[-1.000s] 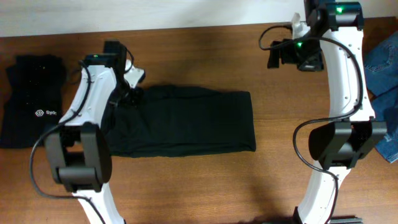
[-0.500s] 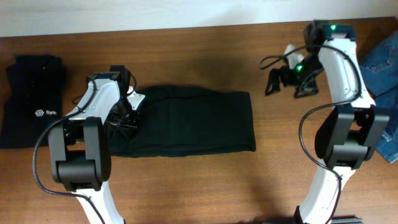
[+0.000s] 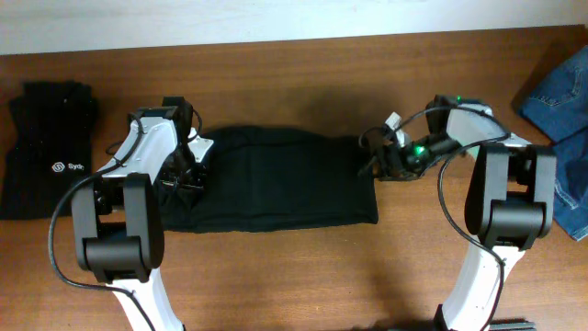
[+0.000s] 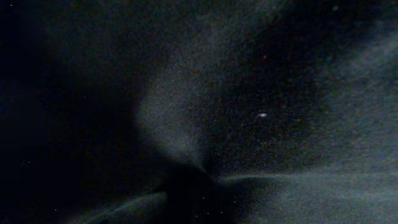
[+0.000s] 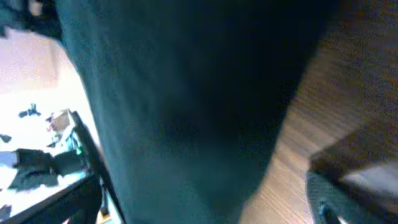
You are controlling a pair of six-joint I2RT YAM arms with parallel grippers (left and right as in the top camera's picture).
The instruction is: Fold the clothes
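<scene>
A black top with a small white logo lies folded at the far left of the bench, well apart from the rest. Next to it the left arm reaches down to the left end of the trousers. The left end effector is closed on the cloth there, and the fabric bunches around it. Its wrist view is filled with dark fabric close up, with creases running together to one point low in the frame. No fingers can be made out.

The trousers lie flat across the middle of the bench, folded into a wide black rectangle whose long side runs left to right. The right edge is straight.

The right end effector is at that right edge, near the upper corner. Its jaws are spread wide and hold nothing. Its wrist view is blurred. It shows black cloth across most of the frame, bare wood to the right, and one finger at the lower right corner.

Blue jeans lie at the far right edge of the bench, partly out of frame.
</scene>
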